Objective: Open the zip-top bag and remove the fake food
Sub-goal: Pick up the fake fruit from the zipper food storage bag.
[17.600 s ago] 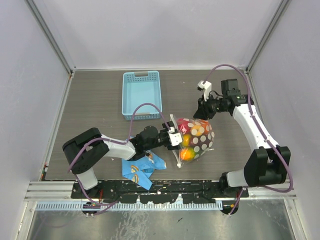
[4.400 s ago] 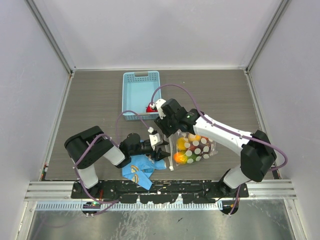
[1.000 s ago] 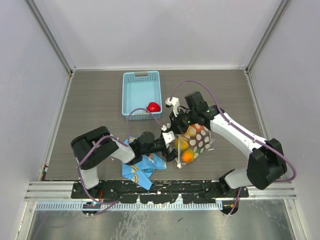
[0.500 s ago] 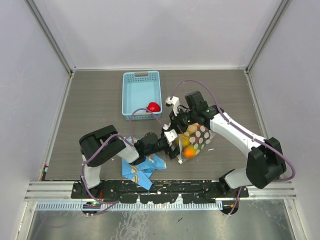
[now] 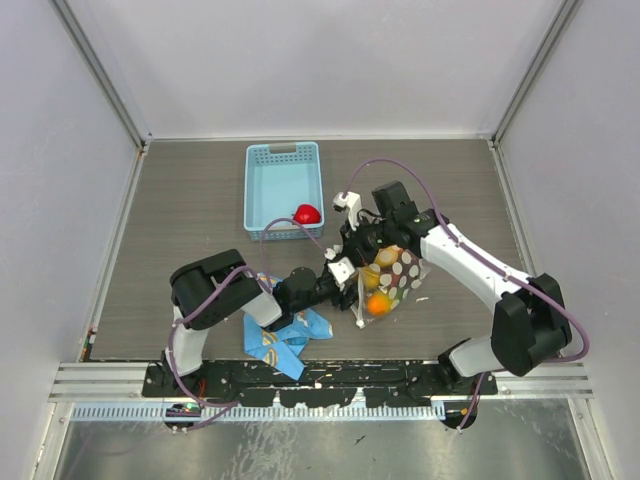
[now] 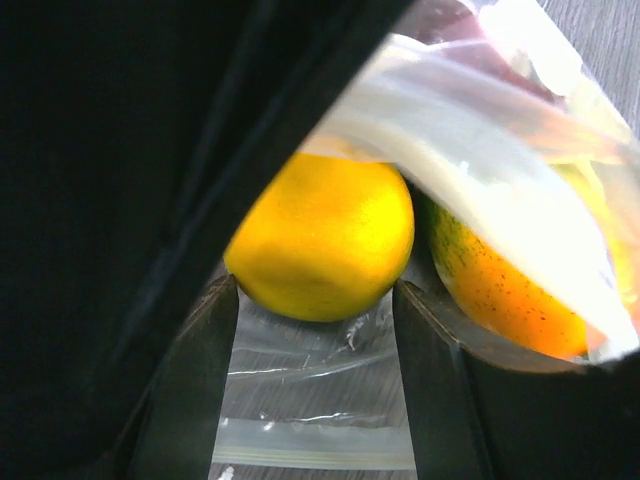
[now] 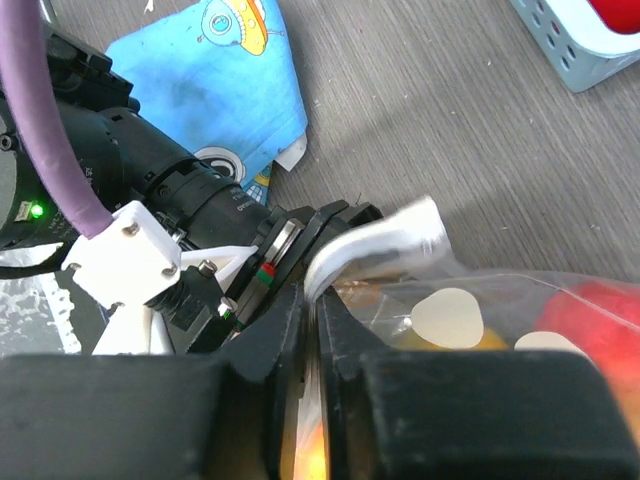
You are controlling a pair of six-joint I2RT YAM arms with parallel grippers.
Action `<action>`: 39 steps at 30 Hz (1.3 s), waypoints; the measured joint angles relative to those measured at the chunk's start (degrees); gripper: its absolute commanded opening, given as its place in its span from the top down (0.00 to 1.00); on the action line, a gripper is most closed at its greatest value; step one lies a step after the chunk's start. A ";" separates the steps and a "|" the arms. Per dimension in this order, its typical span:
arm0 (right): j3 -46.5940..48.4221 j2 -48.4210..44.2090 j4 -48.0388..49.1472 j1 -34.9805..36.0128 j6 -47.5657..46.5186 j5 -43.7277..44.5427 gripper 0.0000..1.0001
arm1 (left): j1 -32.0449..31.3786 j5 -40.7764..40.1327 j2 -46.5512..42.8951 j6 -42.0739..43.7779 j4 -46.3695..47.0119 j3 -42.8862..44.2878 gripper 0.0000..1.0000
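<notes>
Your basket (image 5: 283, 150) sits at the back holding one fake food (image 5: 307, 214); nearer you, the zip-top bag (image 5: 405, 272) lies right of the cloth (image 5: 280, 340)

1. The left arm (image 5: 215, 295) has bulky black joint housings joined by white shells.
2. The right arm (image 5: 470, 265) matches it, with one long white link.
3. A thick purple cable (image 7: 48, 100) loops along each arm.
4. A white bracket (image 7: 120, 255) carries small screws; beside it glows a green light (image 7: 38, 211).
5. The left gripper (image 6: 310, 380) has flat, dark grey fingers (image 6: 190, 390).
</notes>
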 measured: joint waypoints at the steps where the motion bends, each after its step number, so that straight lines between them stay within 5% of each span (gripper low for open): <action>1: 0.02 0.00 -0.15 -0.26 -0.09 -0.24 0.63 | 0.00 0.00 0.00 0.13 -0.04 0.00 0.37; 5: 0.66 -0.07 -1.11 -2.38 -1.68 -1.20 0.43 | -0.09 0.15 0.07 0.13 0.11 -0.04 0.37; 12: 2.03 -3.91 -5.60 -10.27 -6.51 -2.86 0.38 | -0.17 0.20 0.07 -0.04 0.55 -0.52 0.36; 20: 0.31 -7.34 -5.75 -20.39 -8.72 9.55 0.36 | -0.17 0.28 0.07 -0.59 0.48 -0.63 0.35; 23: -0.66 -6.05 -5.77 -21.64 -9.03 14.40 0.40 | -0.17 0.42 0.07 -0.98 0.37 -0.63 0.34; 29: -1.68 -2.08 -5.05 -22.34 -9.44 21.24 0.67 | -0.17 0.59 0.07 -1.18 0.33 -0.61 0.22; 35: -1.99 1.95 -4.42 -22.45 -9.68 21.05 0.73 | -0.17 0.59 0.07 -1.36 0.26 -0.13 0.01; 39: -3.54 2.91 -4.02 -22.45 -10.32 18.32 0.77 | -0.17 -0.15 0.07 -1.49 0.13 0.24 0.02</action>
